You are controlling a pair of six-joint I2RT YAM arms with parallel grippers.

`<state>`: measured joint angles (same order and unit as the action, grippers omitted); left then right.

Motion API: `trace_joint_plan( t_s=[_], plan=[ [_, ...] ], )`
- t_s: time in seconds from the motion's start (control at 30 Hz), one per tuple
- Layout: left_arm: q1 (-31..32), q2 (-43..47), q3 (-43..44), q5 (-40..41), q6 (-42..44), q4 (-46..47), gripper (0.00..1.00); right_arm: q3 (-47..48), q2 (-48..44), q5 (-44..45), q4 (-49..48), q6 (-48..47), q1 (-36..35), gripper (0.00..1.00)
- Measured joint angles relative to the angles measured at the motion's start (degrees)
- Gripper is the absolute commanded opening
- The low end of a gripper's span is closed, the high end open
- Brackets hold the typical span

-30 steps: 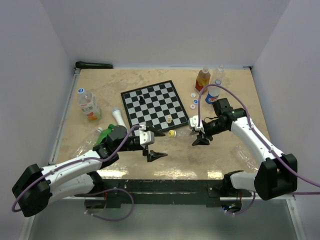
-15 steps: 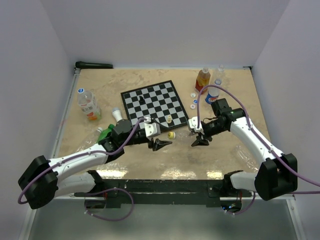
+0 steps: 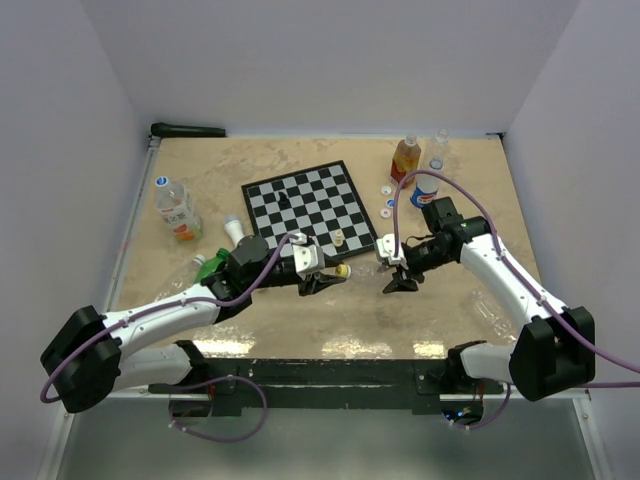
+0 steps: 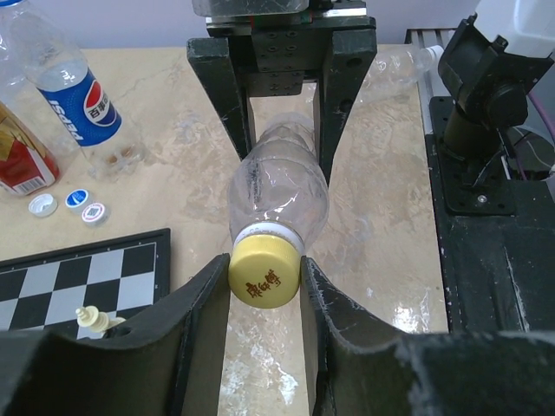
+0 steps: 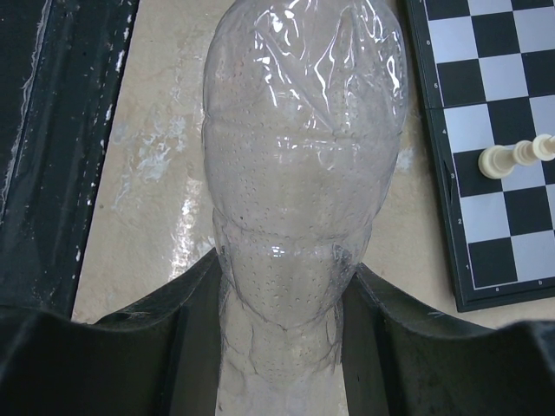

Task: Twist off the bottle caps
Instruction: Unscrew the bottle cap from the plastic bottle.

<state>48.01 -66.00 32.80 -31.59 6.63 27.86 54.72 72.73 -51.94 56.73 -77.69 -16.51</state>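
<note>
A clear empty bottle [image 5: 303,173] is tilted cap end up, well above the table, with my right gripper [image 5: 282,347] shut on its body. Its yellow bottle cap [image 4: 264,277] points toward my left gripper [image 4: 264,274], whose two fingers press on the cap from both sides. In the top view the cap [image 3: 343,268] sits between the left gripper [image 3: 335,276] and the right gripper [image 3: 393,268], in front of the chessboard. Three loose bottle caps [image 4: 78,198], blue and white, lie on the table by the board's far corner.
A chessboard [image 3: 310,205] with a few pieces fills the middle. A Pepsi bottle [image 3: 425,190], an orange-labelled bottle [image 3: 404,158] and a clear one [image 3: 438,148] stand back right. A capped bottle [image 3: 175,208] stands left; two more bottles [image 3: 235,235] lie under my left arm.
My left gripper has travelled right to the yellow cap and closed its jaws around it. The right arm has held the bottle still.
</note>
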Motion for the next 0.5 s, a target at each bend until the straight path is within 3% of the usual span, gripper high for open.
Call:
trace_joint_plan(
  t_s=[0.2,0.4,0.5],
  plan=[
    [-0.3,0.0,1.0,1.0,-5.8,-2.1,0.00,-0.2,0.0,0.3,-0.5,1.8,-0.1,0.00],
    [-1.6,0.0,9.1,12.6,-28.8,-16.9,0.00,-1.6,-1.5,1.8,-8.5,9.2,-0.8,0.00],
    [-2.6,0.0,11.2,15.6,-39.1,-19.6,0.00,-1.6,-1.9,1.9,-11.9,12.2,-1.1,0.00]
  ],
)
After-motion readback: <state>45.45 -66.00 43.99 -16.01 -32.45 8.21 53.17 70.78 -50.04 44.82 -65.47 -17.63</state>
